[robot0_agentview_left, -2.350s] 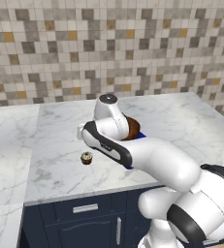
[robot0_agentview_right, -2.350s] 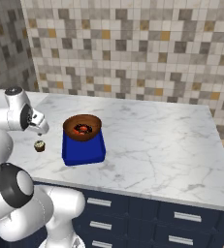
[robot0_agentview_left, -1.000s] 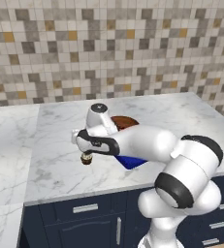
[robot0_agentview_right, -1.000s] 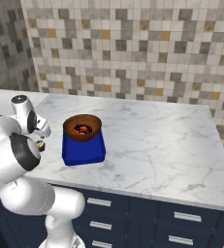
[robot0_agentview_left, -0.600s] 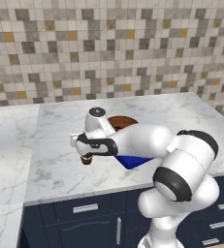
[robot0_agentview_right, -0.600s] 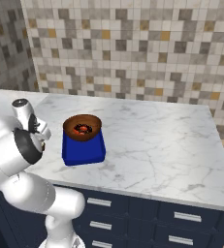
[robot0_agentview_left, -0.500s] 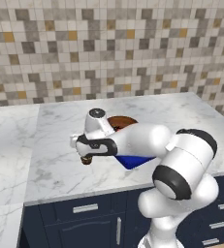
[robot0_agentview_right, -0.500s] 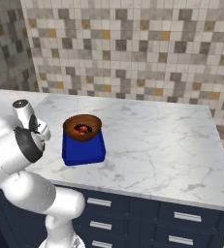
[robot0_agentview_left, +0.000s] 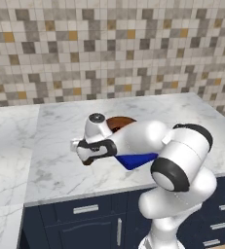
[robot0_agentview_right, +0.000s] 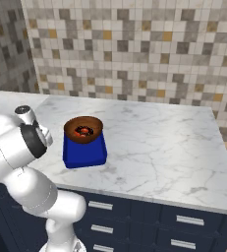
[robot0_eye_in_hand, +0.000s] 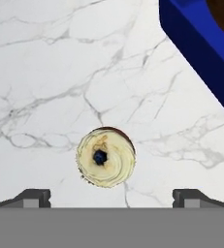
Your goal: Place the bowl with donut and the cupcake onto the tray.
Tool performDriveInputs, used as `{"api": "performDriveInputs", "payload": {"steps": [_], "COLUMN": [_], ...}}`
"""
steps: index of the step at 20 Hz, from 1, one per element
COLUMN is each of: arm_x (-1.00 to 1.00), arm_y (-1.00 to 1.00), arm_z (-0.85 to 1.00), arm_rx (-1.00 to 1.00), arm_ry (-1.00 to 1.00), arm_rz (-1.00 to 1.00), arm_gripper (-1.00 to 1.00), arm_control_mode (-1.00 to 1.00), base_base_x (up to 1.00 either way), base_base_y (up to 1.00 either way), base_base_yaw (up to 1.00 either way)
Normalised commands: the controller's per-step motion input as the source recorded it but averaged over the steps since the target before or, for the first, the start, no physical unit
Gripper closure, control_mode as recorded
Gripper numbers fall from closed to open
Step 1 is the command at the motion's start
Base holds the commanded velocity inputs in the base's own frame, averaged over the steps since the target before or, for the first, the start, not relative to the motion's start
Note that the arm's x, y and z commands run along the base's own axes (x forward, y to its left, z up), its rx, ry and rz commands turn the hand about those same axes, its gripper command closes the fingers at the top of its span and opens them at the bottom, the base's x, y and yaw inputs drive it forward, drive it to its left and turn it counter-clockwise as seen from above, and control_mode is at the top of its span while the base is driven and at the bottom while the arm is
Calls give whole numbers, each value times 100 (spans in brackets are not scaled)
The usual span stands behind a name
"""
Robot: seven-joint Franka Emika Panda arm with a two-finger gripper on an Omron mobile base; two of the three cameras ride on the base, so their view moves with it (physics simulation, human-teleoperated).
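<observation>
Tool (robot0_eye_in_hand: 111, 196) spread wide and empty, poised over the cupcake (robot0_eye_in_hand: 105, 157).

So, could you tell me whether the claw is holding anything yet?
Nothing: the claw is open above the cupcake, which sits on the counter.

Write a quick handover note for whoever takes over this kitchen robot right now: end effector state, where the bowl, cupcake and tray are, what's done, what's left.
End effector: open, holding nothing, poised directly above the cupcake.
Cupcake: upright on the marble counter, apart from the tray.
Bowl with donut: already sitting on the blue tray.
Done: bowl placed.
Left: lower, grasp the cupcake, carry it to the tray and set it beside the bowl.
</observation>
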Motion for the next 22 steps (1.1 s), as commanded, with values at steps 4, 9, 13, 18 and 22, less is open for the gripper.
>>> {"api": "performDriveInputs", "payload": {"steps": [4,9,13,18,22], "arm_x": [5,8,7,14,9], "arm_y": [2,7,5,2,2], "arm_z": [-20,-20,-17,-12,-15], "arm_rx": [0,0,0,0,0], "arm_ry": [0,0,0,0,0], "arm_rz": [0,0,0,0,0], "arm_gripper": [-100,-100,-100,-100,-100], "arm_control_mode": [-100,-100,-100,-100,-100], "base_base_x": [0,0,0,0,0], "base_base_y": [0,0,0,0,0], "base_base_yaw": [0,0,0,0,0]}}
